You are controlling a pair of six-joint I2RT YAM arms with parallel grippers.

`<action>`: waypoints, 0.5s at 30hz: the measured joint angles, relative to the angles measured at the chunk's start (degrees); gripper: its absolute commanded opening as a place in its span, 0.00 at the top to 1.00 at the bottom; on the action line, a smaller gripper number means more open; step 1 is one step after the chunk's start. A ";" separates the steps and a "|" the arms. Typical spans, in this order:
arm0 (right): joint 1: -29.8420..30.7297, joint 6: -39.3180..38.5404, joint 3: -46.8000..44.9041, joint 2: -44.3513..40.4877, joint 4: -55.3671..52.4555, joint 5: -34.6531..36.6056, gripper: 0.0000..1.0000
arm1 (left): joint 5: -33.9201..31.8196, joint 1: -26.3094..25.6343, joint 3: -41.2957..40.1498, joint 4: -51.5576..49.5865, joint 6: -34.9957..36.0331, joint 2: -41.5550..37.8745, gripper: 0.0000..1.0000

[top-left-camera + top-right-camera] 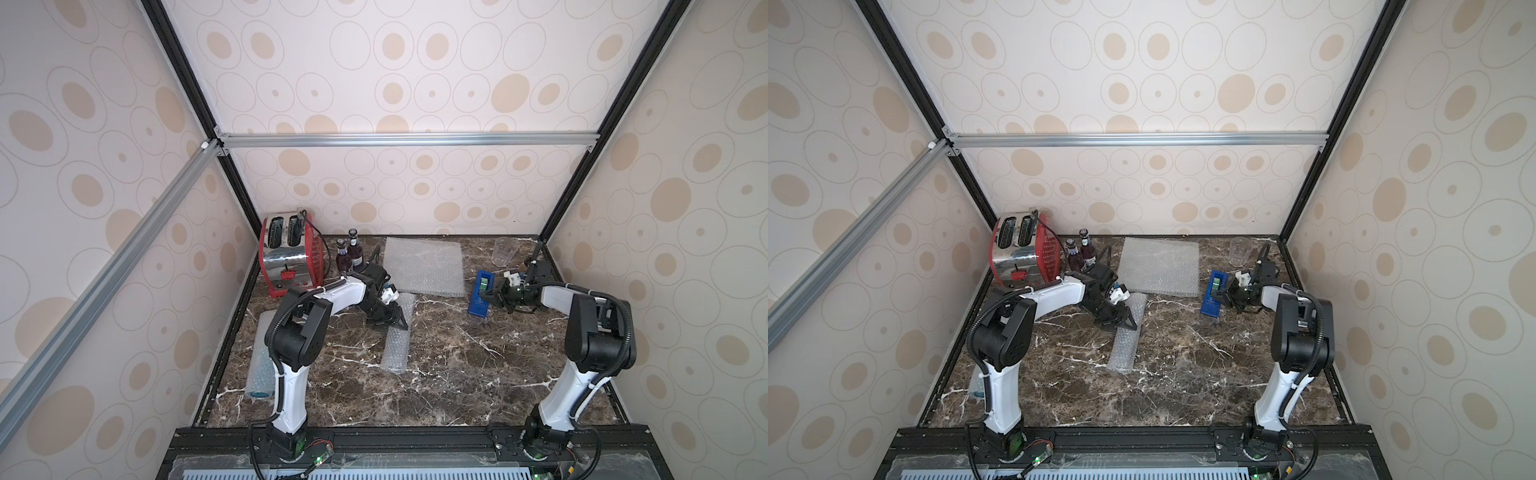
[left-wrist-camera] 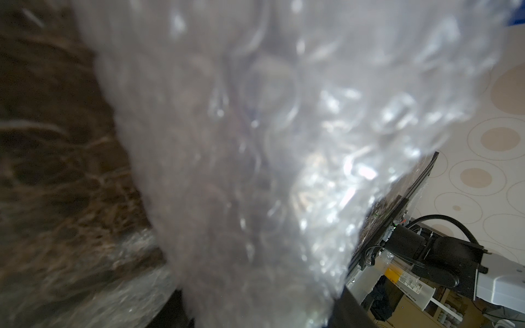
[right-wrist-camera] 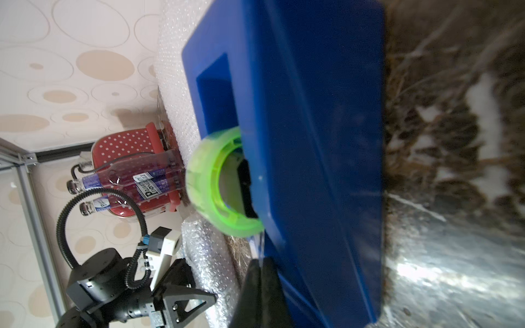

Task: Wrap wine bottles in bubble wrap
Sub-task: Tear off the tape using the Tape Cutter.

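Note:
Two purple wine bottles (image 1: 344, 259) (image 1: 355, 251) stand upright at the back beside the toaster, also seen in the right wrist view (image 3: 127, 179). A flat bubble wrap sheet (image 1: 424, 266) lies at the back centre. My left gripper (image 1: 392, 316) is shut on the far end of a rolled bubble wrap tube (image 1: 397, 345); the wrap fills the left wrist view (image 2: 255, 142). Another rolled tube (image 1: 259, 361) with a blue end lies at the left edge. My right gripper (image 3: 260, 261) is shut at the blue tape dispenser (image 1: 482, 293), pinching the clear tape coming off the green roll (image 3: 210, 184).
A red and chrome toaster (image 1: 286, 253) stands in the back left corner, its cord trailing by the bottles. A clear plastic cup (image 1: 501, 250) stands at the back right. The marble tabletop (image 1: 457, 374) is walled on three sides.

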 measured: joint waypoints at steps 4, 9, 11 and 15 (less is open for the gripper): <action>0.00 1.79 -0.22 0.02 1.11 -0.76 1.00 | -0.20 -0.09 0.09 -0.04 0.04 0.00 0.51; 0.00 5.75 -0.37 0.02 3.10 -2.12 1.00 | -0.28 -0.13 0.15 -0.11 0.22 0.00 0.51; 0.00 7.65 -0.37 0.02 4.61 -2.27 1.00 | -0.33 -0.15 0.15 -0.11 0.22 0.00 0.51; 0.04 11.93 -0.35 0.02 8.11 -2.75 1.00 | -0.33 -0.17 0.15 -0.11 0.26 0.00 0.51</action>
